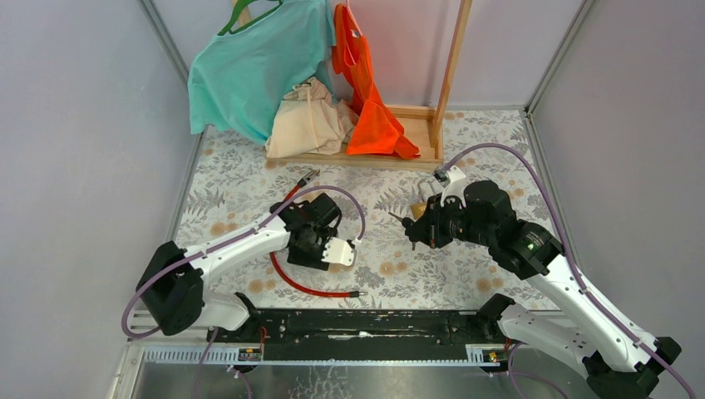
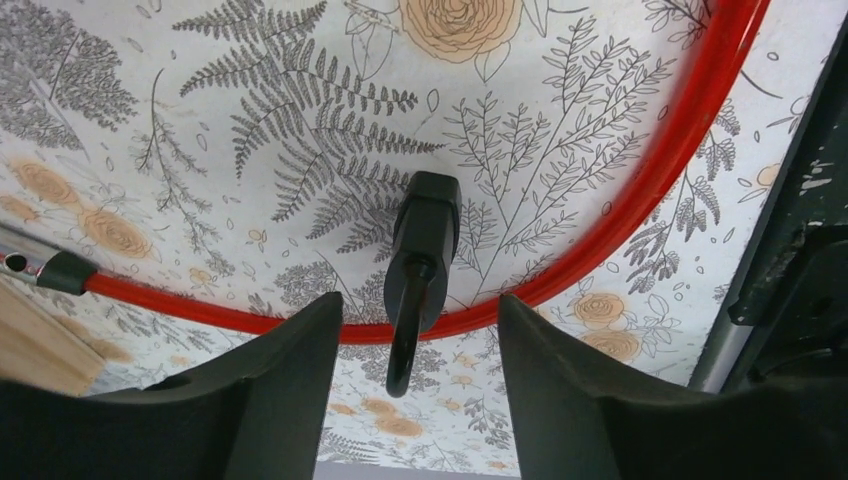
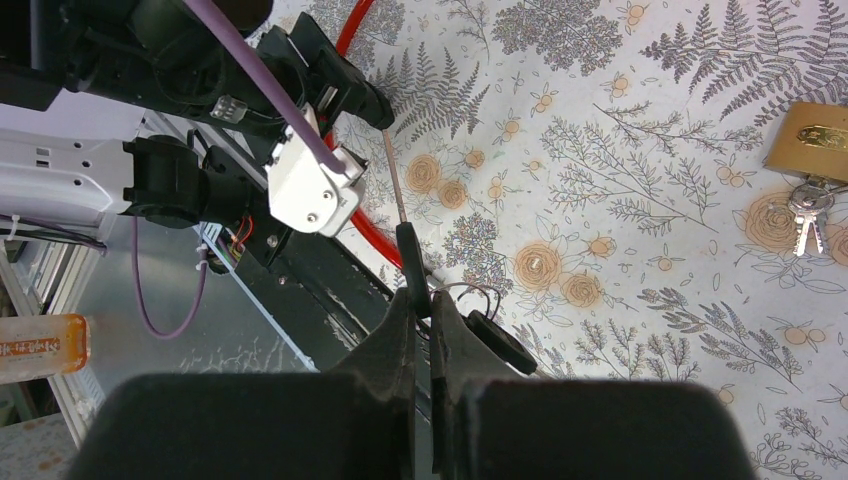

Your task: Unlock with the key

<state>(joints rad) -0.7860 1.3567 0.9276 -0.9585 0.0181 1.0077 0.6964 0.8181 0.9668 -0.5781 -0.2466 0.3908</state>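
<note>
Left jaws spread, black lock (image 2: 421, 250) between them touching neither, cable (image 2: 640, 230) just beyond, right jaws pinching a key (image 3: 407, 250), padlock (image 3: 815, 140) well apart from them.

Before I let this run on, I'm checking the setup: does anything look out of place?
Yes: the black lock sits ungripped between the left gripper's open fingers, while the right gripper is shut on the key. Unsteadied, it may shift when the key goes in.
</note>
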